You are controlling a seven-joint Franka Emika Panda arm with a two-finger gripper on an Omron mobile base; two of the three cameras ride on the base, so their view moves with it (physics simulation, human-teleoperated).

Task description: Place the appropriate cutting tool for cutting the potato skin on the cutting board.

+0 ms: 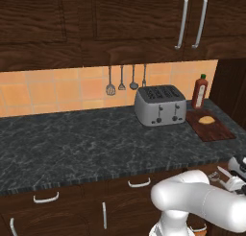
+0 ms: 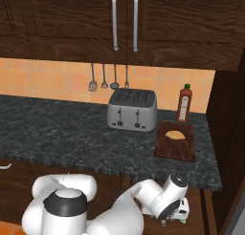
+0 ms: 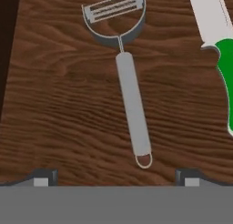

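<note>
Now, peeler point(image 3: 132, 102): we see it flat on brown wood, beside the knife point(image 3: 218, 41).
Gripper point(image 3: 116, 177): our jaws spread wide, holding nothing.
Potato point(image 1: 207, 119): on the cutting board point(image 1: 216, 130).

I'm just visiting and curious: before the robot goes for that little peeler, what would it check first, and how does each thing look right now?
1. Right tool under the hand: the peeler lies centred between the fingers. Ok.
2. Fingers spread wide enough: both tips sit well apart, either side of the handle. Ok.
3. Green-handled knife out of the way: it lies off to one side, apart from the peeler. Ok.
4. Fingers touching the peeler: not yet.
5. Room on the cutting board: the potato sits near its far end, bare wood in front. Ok.
6. Path up to the counter: cannot tell.
</note>
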